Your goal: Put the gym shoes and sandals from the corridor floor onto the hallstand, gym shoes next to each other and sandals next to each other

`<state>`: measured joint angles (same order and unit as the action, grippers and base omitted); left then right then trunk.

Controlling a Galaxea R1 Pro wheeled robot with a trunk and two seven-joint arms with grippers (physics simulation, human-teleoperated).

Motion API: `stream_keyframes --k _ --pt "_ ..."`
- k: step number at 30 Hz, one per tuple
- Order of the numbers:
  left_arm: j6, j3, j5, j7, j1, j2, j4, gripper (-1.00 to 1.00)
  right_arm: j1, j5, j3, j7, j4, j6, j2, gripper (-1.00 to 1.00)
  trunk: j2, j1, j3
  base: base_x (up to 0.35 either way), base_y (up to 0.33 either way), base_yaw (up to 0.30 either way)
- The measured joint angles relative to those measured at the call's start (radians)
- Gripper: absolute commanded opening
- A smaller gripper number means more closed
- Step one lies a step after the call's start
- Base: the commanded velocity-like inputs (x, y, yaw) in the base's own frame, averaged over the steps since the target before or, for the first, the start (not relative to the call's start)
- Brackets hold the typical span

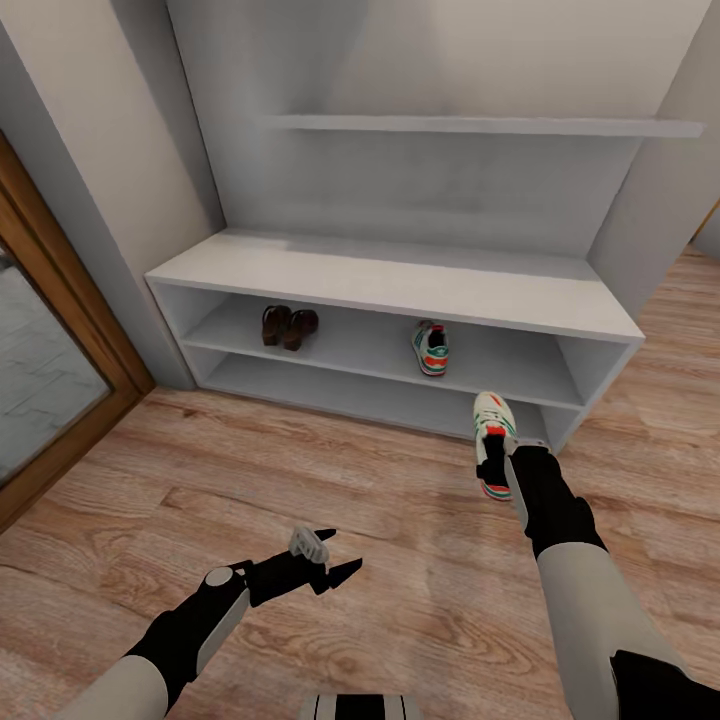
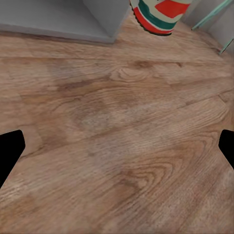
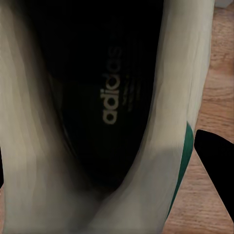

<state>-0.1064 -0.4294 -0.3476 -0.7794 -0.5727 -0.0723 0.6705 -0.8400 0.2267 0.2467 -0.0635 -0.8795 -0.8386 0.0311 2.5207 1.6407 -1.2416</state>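
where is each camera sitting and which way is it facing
Head view: on the robot's head, looking forward and down at the hallstand, both sandals and one gym shoe on its upper shelf; both arms show, left gripper open, right gripper on the second gym shoe.
Left wrist view: on the left arm, facing the corridor floor; dark fingertips at the edges.
Right wrist view: on the right arm, looking into the held shoe's opening; one fingertip shows.
Shared: all three show the second gym shoe and floor.

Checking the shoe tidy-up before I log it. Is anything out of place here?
One gym shoe is off the hallstand, held in the right gripper above the corridor floor. Its mate sits on the upper open shelf, and the two sandals are side by side further left.
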Motion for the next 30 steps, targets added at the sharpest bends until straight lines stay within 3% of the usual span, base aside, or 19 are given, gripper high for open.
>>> stream_keyframes --k 7,30 --pt "0.001 0.0 -0.001 0.001 0.0 0.0 0.0 1.0 0.0 -0.004 -0.001 0.002 0.001 0.0 0.0 -1.0 0.0 0.0 0.0 0.175 0.002 0.0" --pt "0.002 -0.002 0.0 0.003 0.0 0.002 -0.001 1.0 0.0 -0.007 -0.002 0.002 0.002 0.0 0.0 -1.0 0.0 -0.001 0.0 0.338 0.014 0.0"
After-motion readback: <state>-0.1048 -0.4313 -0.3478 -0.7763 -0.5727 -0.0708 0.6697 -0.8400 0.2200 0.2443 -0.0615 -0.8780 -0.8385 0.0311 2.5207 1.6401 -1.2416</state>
